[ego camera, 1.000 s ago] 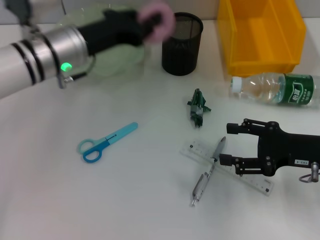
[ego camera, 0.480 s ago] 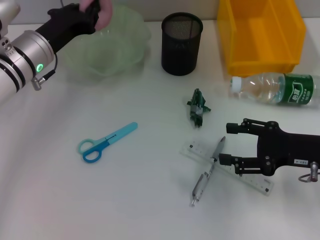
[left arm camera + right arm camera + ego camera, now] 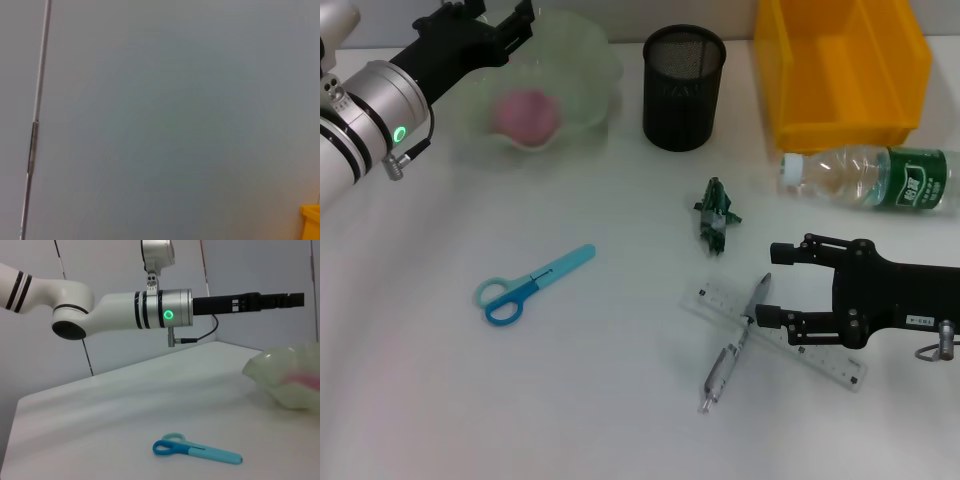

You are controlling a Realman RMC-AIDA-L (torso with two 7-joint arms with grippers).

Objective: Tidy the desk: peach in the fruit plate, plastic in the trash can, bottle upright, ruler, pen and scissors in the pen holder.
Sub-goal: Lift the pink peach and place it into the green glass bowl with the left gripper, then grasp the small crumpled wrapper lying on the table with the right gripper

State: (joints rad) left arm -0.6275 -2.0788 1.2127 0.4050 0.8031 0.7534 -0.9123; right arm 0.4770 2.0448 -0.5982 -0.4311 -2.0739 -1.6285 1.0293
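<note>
A pink peach (image 3: 527, 112) lies in the pale green fruit plate (image 3: 582, 62) at the back left. Above the plate, my left gripper (image 3: 503, 17) hangs open with nothing in it. To the right of the plate stands the black mesh pen holder (image 3: 684, 88). Crumpled green plastic (image 3: 717, 215) lies mid-table. The bottle (image 3: 865, 180) lies on its side at the right. A clear ruler (image 3: 775, 336) lies with a silver pen (image 3: 735, 345) across it. My right gripper (image 3: 772, 285) is open, just right of where they cross. Blue scissors (image 3: 532, 285) (image 3: 195, 450) lie at the left.
A yellow bin (image 3: 840, 70) stands at the back right, behind the bottle. The right wrist view shows the left arm (image 3: 125, 310) stretched above the table and the plate (image 3: 280, 377) far off. The left wrist view shows only a wall and a yellow corner (image 3: 311, 222).
My left gripper swung left with the peach, opened and let it go; the peach now lies in the fruit plate. The right gripper has hardly moved.
</note>
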